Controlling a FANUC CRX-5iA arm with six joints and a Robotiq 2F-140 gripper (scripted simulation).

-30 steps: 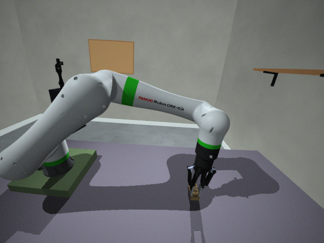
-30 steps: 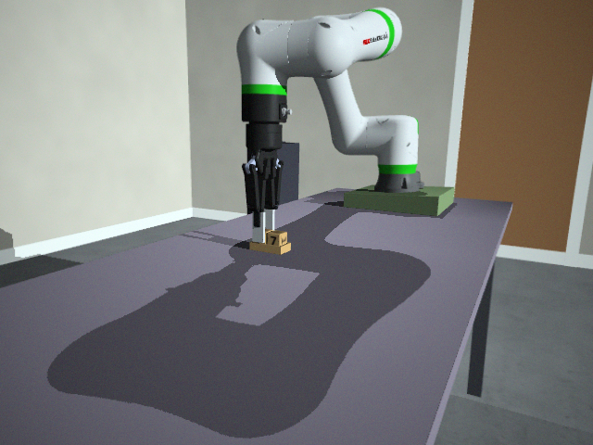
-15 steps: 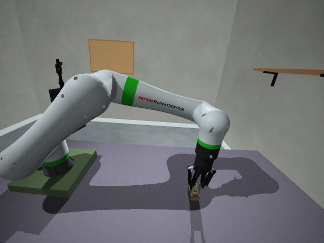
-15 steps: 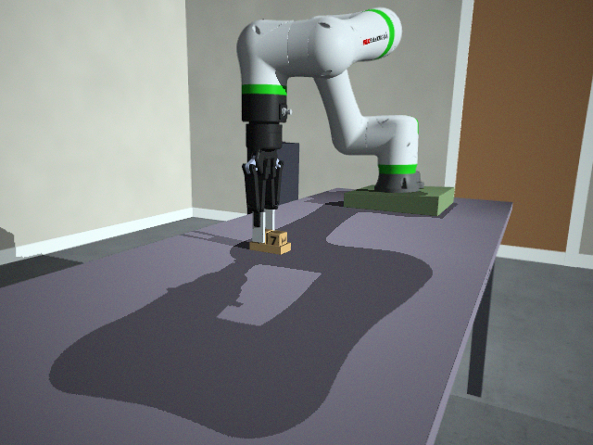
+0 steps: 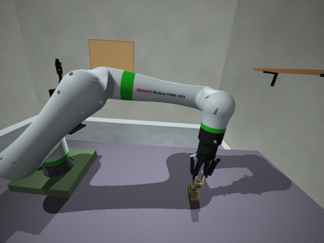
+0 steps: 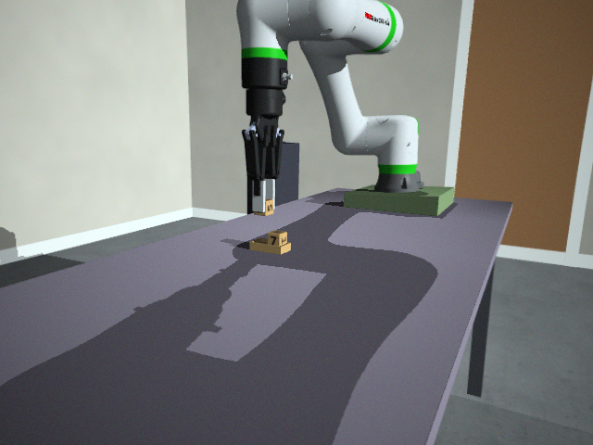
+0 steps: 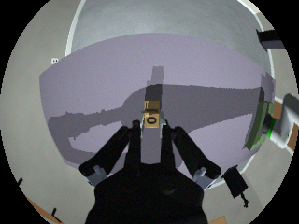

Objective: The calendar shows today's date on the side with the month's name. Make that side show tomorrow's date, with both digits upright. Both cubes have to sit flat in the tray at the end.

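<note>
The calendar tray (image 5: 194,198) (image 6: 266,247) (image 7: 152,101) sits on the worktop (image 5: 130,222) (image 6: 383,383) (image 7: 187,56), its long axis running crosswise to the line from the robot's base to the hand. In the top view that axis runs from near to far, leaning slightly left at the far end; in the exterior view it runs left to right.

There is one tray and there are two number cubes. The seated cube (image 5: 194,188) (image 6: 277,238) is in the tray's far half as the top view shows it, the right half in the exterior view, with a 7 on one side there. The tray's other half holds no cube. The raised cube (image 5: 198,184) (image 7: 151,120) is above the tray, apart from it, with a 0 on top; the top view also shows a 3 on its side. The 0 lies sideways in the wrist view.

The hand (image 5: 198,182) (image 6: 263,203) (image 7: 151,116) points down, its two fingers clamped on opposite sides of the raised cube.

Farther out, one white arm (image 5: 162,90) (image 6: 334,95) stands on one green block (image 5: 83,169) (image 6: 390,202) (image 7: 254,128), well apart from the tray.
</note>
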